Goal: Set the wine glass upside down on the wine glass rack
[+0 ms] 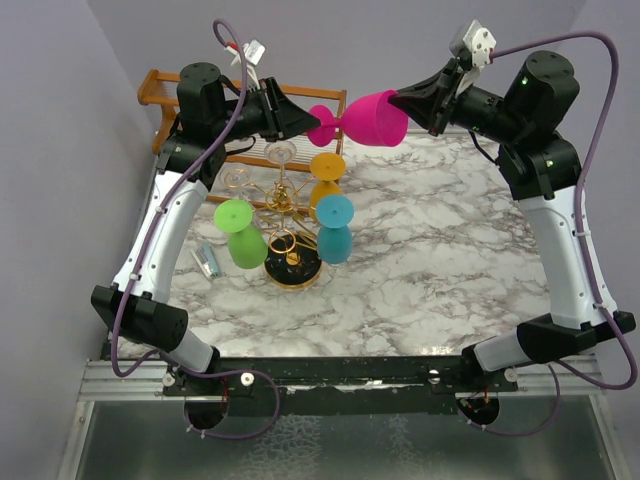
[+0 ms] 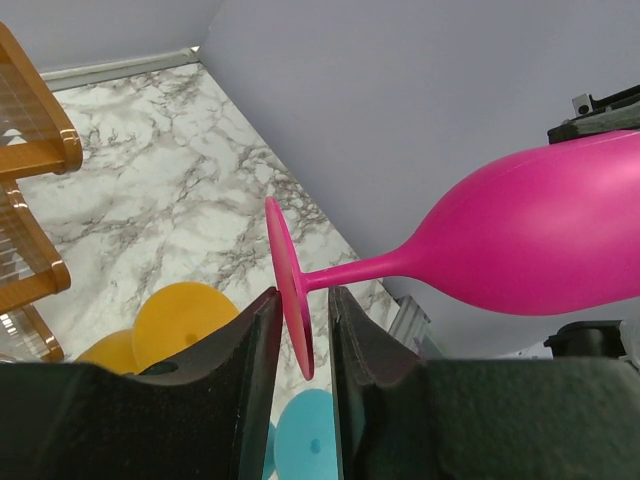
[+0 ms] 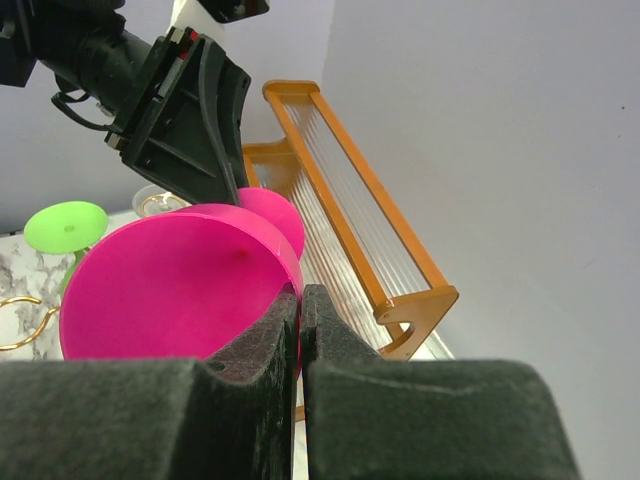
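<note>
A pink wine glass (image 1: pixel 375 118) hangs on its side in the air above the back of the table. My right gripper (image 1: pixel 412 100) is shut on the bowl's rim, with one finger inside the bowl (image 3: pixel 170 290) and the other outside. My left gripper (image 2: pixel 303 290) straddles the glass's round foot (image 2: pixel 287 280). Its jaws stand narrow, and a thin gap still shows beside the foot. The gold wire wine glass rack (image 1: pixel 283 195) stands lower down on its black base (image 1: pixel 292 274).
Green (image 1: pixel 240 235), teal (image 1: pixel 334 230) and orange (image 1: pixel 326 175) glasses hang upside down on the rack, and so do two clear ones. An orange-brown wooden rail frame (image 1: pixel 165 90) stands at the back left. A small silver object (image 1: pixel 207 260) lies left of the rack.
</note>
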Robot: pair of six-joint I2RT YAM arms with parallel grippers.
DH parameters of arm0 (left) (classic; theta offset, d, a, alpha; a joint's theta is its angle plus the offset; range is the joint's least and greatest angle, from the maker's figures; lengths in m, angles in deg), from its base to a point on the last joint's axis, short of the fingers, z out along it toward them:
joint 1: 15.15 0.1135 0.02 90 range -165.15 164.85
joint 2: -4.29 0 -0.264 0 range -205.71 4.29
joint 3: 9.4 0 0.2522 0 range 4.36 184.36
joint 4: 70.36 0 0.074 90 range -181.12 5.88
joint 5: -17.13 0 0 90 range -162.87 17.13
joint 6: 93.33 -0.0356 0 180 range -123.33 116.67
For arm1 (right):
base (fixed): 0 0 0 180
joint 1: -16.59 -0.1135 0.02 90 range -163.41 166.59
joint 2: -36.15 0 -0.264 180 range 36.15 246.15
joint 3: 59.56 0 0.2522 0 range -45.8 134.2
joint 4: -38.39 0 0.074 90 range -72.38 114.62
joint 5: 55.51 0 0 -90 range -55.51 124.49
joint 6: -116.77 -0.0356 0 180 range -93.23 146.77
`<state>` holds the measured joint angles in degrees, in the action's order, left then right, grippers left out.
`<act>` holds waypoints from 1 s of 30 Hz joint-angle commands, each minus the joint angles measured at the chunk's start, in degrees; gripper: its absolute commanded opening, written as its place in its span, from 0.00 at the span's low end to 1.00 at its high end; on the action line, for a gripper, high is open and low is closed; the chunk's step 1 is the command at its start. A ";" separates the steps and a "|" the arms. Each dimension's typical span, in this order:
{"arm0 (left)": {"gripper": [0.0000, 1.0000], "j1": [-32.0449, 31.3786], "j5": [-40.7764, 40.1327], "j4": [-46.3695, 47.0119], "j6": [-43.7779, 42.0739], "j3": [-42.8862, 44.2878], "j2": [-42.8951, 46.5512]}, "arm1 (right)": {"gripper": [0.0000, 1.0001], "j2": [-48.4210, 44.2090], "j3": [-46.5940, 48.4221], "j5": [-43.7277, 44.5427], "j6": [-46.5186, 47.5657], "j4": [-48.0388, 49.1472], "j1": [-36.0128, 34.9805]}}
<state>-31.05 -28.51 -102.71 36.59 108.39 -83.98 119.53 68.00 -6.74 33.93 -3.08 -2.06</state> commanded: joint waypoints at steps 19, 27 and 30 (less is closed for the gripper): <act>0.00 -0.26 -8.18 -5.39 -9.01 5.30 1.61 | 0.40 -2.83 -4.06 -2.84 4.62 -1.92 -0.07; 0.00 0.63 -15.70 -9.37 -18.61 9.57 3.63 | 0.84 -5.65 -3.95 -2.10 9.19 -6.56 0.00; 0.00 0.65 -18.84 -11.66 -24.50 11.79 4.26 | 0.88 -6.64 -3.59 -1.44 11.11 -8.44 0.20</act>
<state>-30.85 -41.12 -112.00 21.51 116.19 -83.02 115.29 63.80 -8.45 41.51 -7.76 -2.15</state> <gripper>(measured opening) 0.020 0.850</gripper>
